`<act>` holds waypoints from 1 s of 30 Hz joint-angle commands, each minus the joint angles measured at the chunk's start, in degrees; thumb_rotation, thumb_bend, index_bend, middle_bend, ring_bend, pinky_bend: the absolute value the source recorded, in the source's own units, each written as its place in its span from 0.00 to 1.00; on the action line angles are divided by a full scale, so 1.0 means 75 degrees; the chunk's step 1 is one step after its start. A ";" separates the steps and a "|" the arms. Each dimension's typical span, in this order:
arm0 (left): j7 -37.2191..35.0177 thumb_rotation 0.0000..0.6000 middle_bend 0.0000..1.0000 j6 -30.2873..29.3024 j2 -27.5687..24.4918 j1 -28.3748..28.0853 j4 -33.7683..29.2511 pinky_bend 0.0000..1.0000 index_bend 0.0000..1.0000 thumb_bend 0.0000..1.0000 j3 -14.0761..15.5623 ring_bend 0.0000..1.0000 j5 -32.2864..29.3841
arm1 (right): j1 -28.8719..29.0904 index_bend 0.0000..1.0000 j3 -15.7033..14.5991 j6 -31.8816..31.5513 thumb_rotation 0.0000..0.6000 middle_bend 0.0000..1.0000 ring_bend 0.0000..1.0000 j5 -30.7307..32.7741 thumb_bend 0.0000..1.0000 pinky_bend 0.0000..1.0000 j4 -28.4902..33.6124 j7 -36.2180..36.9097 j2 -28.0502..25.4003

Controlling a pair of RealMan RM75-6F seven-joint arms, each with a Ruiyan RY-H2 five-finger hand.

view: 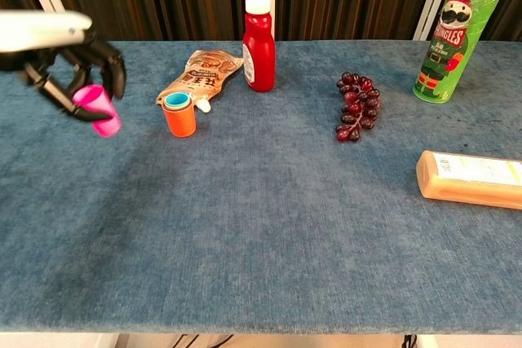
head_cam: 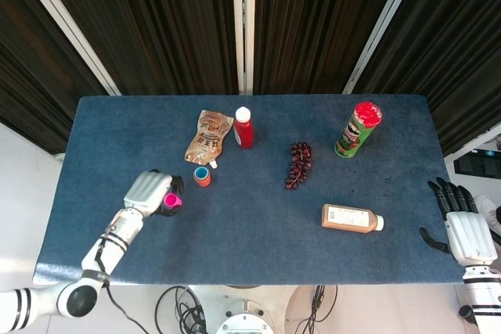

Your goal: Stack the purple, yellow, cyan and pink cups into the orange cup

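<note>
Left hand (view: 69,71) grips the pink cup (view: 99,109) above the counter (view: 261,226), left of the orange cup (view: 180,118) containing the cyan cup (view: 176,100); right hand (head_cam: 463,224) rests spread, holding nothing.

left hand (head_cam: 153,192) grips pink cup (head_cam: 171,201), tilted | orange cup (head_cam: 203,177) near, up-right of it — cyan cup (head_cam: 202,173) nested inside | right hand (head_cam: 462,224) at the blue bench's (head_cam: 250,240) right edge, fingers apart, holding nothing | rest — snack pouch (head_cam: 209,136), ketchup bottle (head_cam: 243,127), grapes (head_cam: 298,165), chips can (head_cam: 358,129), lying bottle (head_cam: 352,218)
</note>
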State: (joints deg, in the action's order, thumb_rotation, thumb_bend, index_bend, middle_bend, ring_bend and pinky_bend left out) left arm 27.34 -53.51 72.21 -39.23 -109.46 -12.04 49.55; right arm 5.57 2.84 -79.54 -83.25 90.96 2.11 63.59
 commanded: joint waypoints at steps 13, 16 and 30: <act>0.0418 1.00 0.53 0.1426 0.0501 -0.3009 0.2160 0.32 0.49 0.29 -0.0564 0.64 -0.4163 | 0.0060 0.00 -0.0014 0.0048 1.00 0.00 0.00 -0.0093 0.22 0.00 -0.0023 -0.0008 0.0001; 0.0349 1.00 0.53 0.1459 0.0719 -0.3261 0.2465 0.32 0.49 0.29 -0.0493 0.64 -0.4445 | 0.0077 0.00 0.0003 0.0083 1.00 0.00 0.00 -0.0054 0.22 0.00 -0.0047 0.0026 0.0032; 0.0280 1.00 0.53 0.1406 0.1208 -0.3564 0.3177 0.31 0.49 0.28 0.0255 0.64 -0.4813 | 0.0018 0.00 0.0006 0.0071 1.00 0.00 0.00 0.0043 0.22 0.00 -0.0269 0.0272 0.0064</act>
State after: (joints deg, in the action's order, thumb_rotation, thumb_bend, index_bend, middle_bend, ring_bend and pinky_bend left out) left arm 29.71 -43.01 81.10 -65.89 -85.73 -10.23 13.43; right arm 5.72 2.88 -79.02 -82.95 88.98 4.12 64.05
